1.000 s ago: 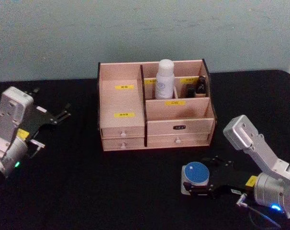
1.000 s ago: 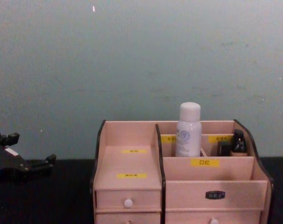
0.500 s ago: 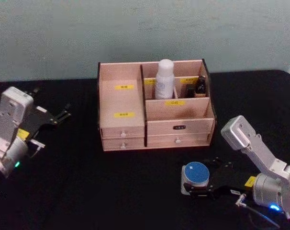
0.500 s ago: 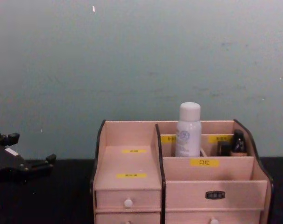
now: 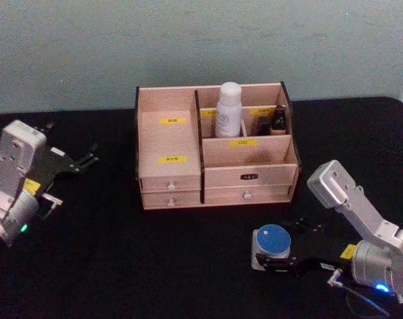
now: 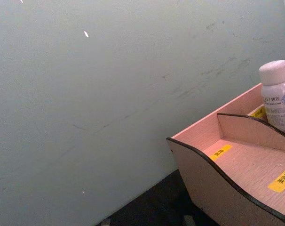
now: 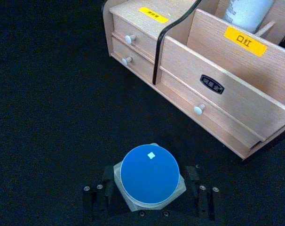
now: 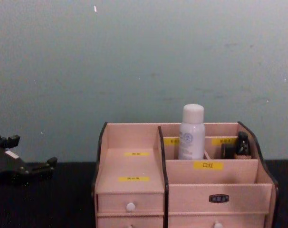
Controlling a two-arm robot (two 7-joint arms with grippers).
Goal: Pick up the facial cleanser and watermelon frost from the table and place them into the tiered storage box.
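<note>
The head view takes in the whole layout. The box [image 5: 248,176] stands mid-table against the wall, and the jar [image 5: 272,240] is seen against the black table [image 5: 122,252], in front of the box's right half and well apart from it. The right tool [image 5: 276,247] is around the jar.

The right wrist view adds the detail: a black finger [image 7: 101,192] on each side of the jar's frosted body, wide apart and only starting to close under the blue lid. I cannot tell whether the jar's base is touching the table.

From the front, the chest view shows the cleanser [image 8: 191,133] upright in a back compartment just right of the tall divider, its cap above the box's rim. Small dark bottles [image 8: 242,144] stand in the compartment to its right.

The right arm reaches in from the table's near right, forearm low, tool pointing left. The left arm rests at the far left, its tool [image 5: 92,154] spread wide, empty, aimed toward the box.
</note>
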